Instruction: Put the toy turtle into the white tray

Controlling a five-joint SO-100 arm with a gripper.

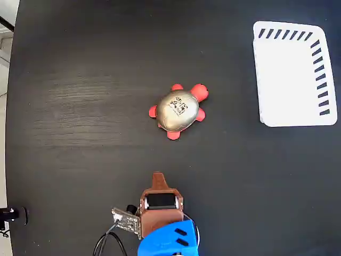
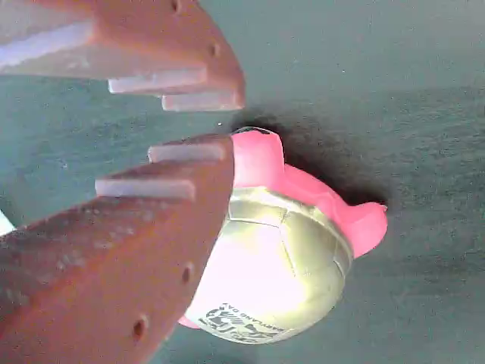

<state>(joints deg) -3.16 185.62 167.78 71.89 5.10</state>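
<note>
Turtle (image 1: 180,111) shell bears dark print, too blurred to read; claw (image 2: 216,121) narrowly parted, empty; white tray (image 1: 290,120) well apart.

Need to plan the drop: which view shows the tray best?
The fixed view: the whole tray lies in plain sight at the upper right, apart from the turtle. The wrist view shows none of it.

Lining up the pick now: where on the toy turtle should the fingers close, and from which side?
Grip the toy turtle across the domed shell's narrower width, coming straight down from above. In the fixed view it lies flat with head and flippers sticking out, so set the gripper fingers between the flippers. The shell looks glossy, so it may slip.
</note>
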